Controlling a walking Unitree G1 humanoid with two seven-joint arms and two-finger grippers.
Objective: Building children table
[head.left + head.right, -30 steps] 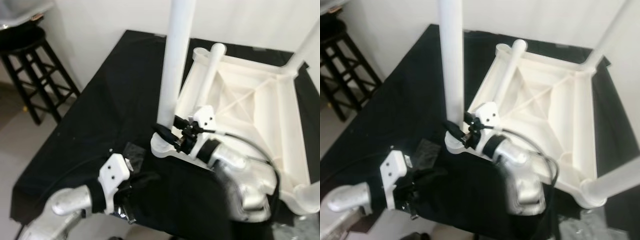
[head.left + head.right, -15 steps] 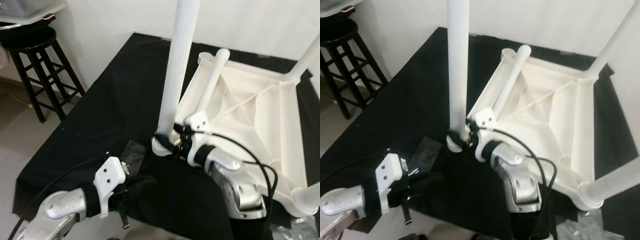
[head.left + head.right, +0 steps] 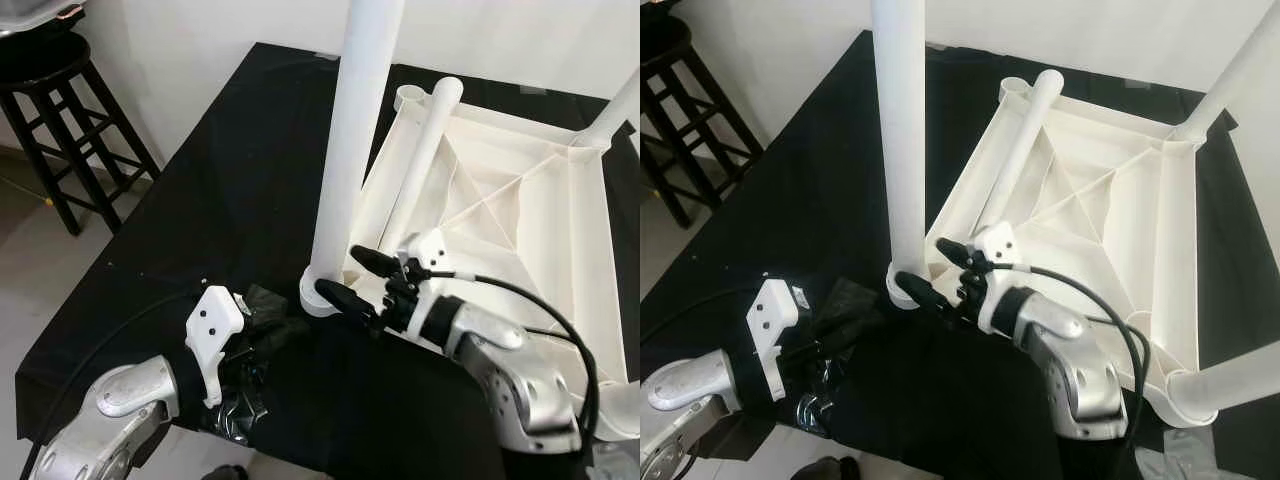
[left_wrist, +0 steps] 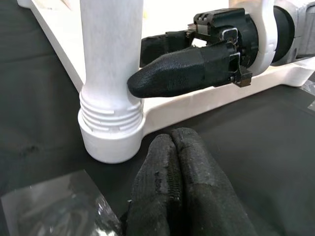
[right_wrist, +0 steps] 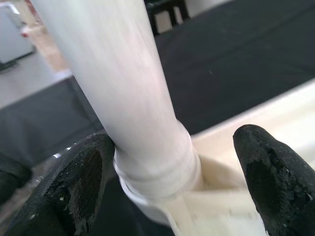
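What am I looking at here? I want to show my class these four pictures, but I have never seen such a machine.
It is a humanoid robot putting together a white plastic children's table. Two pictures come from its head, looking down; two come from cameras on its wrists. The table top lies upside down on a black cloth. One leg stands upright in the near corner socket; another leg lies loose across the top. The right gripper is open at the base of the upright leg, one finger on each side. The left gripper is shut and holds nothing, beside a crumpled plastic bag.
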